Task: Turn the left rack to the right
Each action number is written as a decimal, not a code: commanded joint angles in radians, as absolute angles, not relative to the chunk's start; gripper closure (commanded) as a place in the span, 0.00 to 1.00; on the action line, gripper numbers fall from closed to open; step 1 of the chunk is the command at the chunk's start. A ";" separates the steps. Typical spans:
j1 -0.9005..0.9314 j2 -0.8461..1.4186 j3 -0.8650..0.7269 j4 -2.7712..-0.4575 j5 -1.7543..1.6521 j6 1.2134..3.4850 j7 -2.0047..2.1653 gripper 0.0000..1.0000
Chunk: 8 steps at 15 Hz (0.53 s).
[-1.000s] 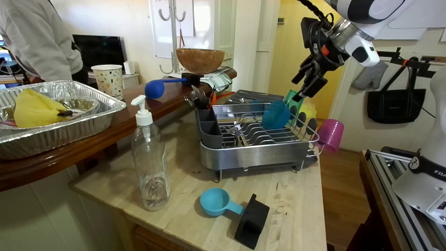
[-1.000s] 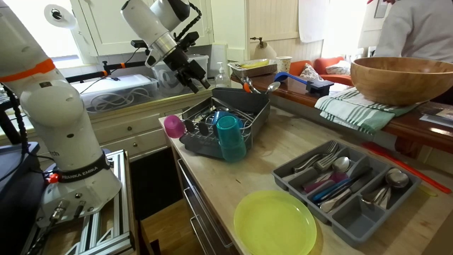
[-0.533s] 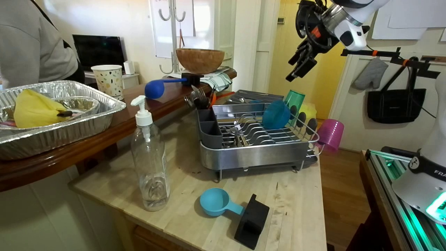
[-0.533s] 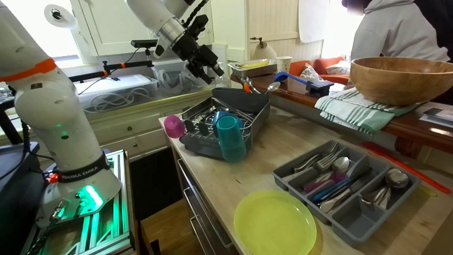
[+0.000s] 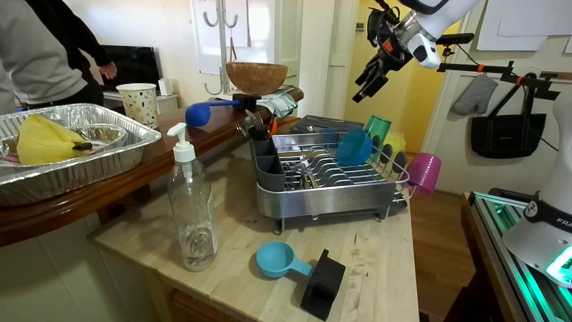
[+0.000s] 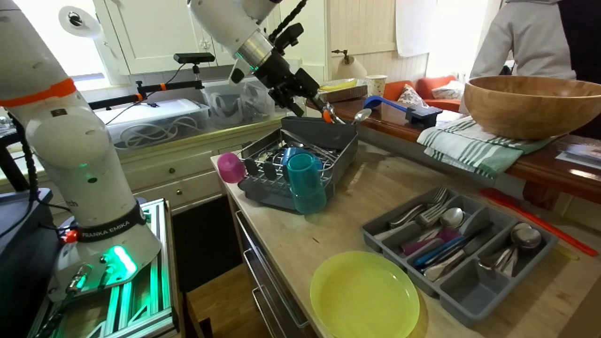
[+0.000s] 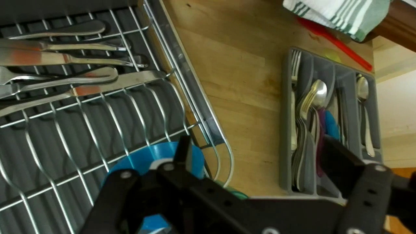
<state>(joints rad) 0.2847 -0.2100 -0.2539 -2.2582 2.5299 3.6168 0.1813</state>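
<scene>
The left rack is a large chrome-wire dish rack with a grey base tray, standing on the wooden counter. It also shows in an exterior view and fills the left of the wrist view. It holds flatware, a blue bowl, a green-teal cup and a pink cup on its outer end. My gripper is in the air above the rack, apart from it. In the wrist view my gripper has its two fingers wide apart with nothing between them.
A grey cutlery tray and a yellow plate lie on the counter beside the rack. A clear pump bottle and a blue measuring cup stand on the opposite side. A raised wooden ledge runs behind, holding a foil pan.
My gripper has risen and moved away from the robot base, across above the rack. The rack has not moved. A green light on the base has come on. The person behind has shifted.
</scene>
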 commanded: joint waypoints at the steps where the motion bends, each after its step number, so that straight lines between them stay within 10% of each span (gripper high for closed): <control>1: 0.354 -0.200 -0.322 -2.268 2.529 3.588 0.181 0.00; 8: 0.433 -0.182 -0.389 -2.284 2.473 3.549 0.222 0.00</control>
<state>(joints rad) 0.4652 -0.1841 -0.4107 -2.2853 2.5174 3.5644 0.1844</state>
